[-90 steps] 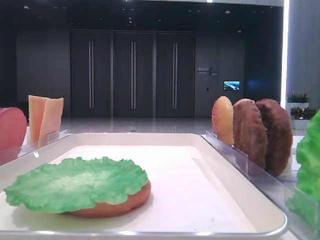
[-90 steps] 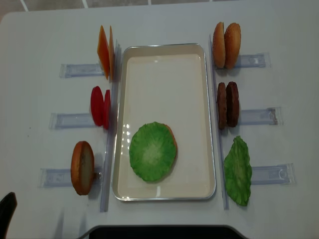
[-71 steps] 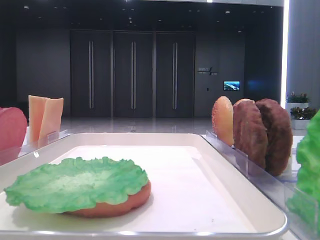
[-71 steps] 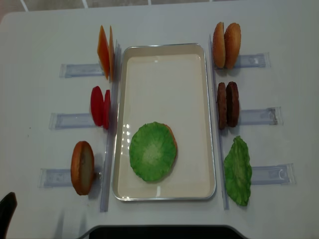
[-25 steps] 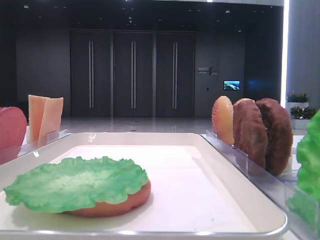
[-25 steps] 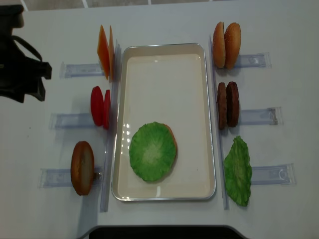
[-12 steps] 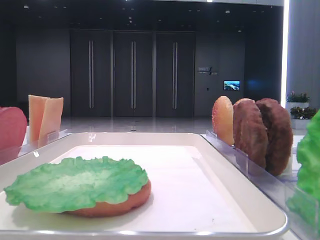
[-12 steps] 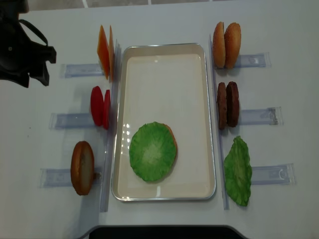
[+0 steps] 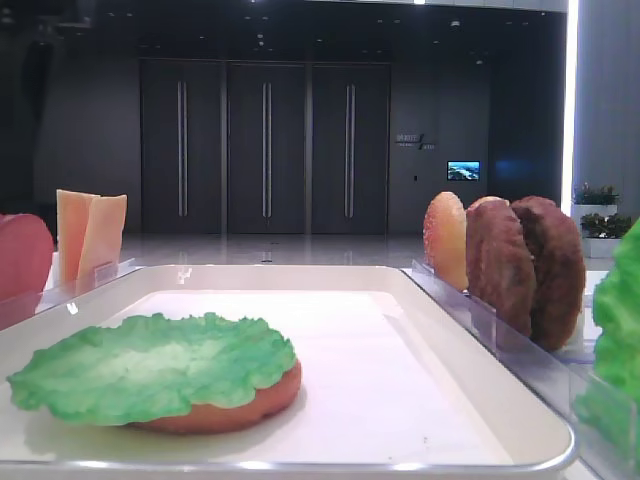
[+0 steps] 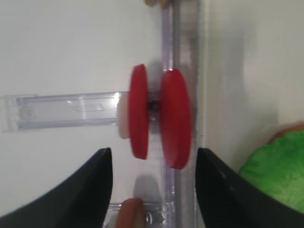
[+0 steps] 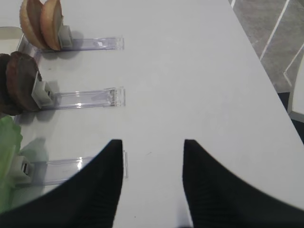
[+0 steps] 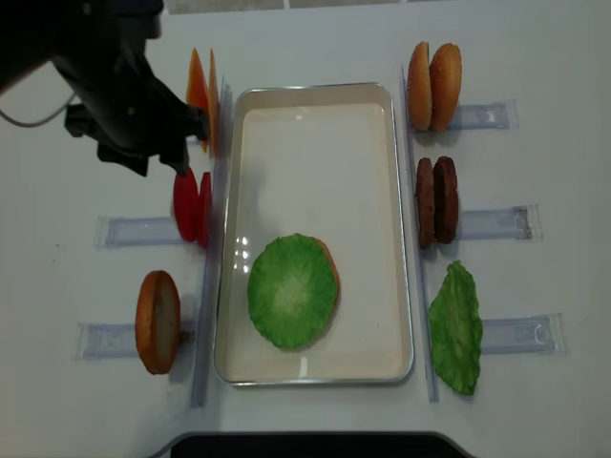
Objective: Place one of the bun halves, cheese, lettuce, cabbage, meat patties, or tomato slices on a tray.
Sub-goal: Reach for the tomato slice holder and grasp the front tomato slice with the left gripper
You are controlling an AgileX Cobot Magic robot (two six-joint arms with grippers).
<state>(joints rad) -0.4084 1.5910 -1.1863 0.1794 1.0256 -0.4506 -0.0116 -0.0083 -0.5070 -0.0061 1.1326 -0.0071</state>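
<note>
White desk [image 12: 315,38] fills the overhead view, and behind it the low view shows a dark hall with tall doors. At the middle lies the tray [image 12: 315,95], its long sides running away from the robot. On its near half a lettuce [image 12: 291,291] leaf lies flat over a bun half [image 12: 330,262], whose orange edge peeks out on the right. Left of the tray, the tomato slices [image 12: 191,204] stand on edge in a clear rack [image 12: 134,231], just beside the tray's rim. Farther back on that side stands the cheese [image 12: 199,95], and nearer stands another bun half [image 12: 158,322]. Right of the tray stand two more bun halves [image 12: 433,86], then the meat patties [image 12: 436,200], then a second lettuce leaf [image 12: 455,327].

The left gripper [image 10: 153,190] hangs over the tomato slices [image 10: 159,118] with its jaws spread wide, one finger on each side of the pair, gripping nothing. The right gripper [image 11: 152,180] hovers over bare desk [image 11: 190,71] well to the right of the racks, its jaws apart and empty.
</note>
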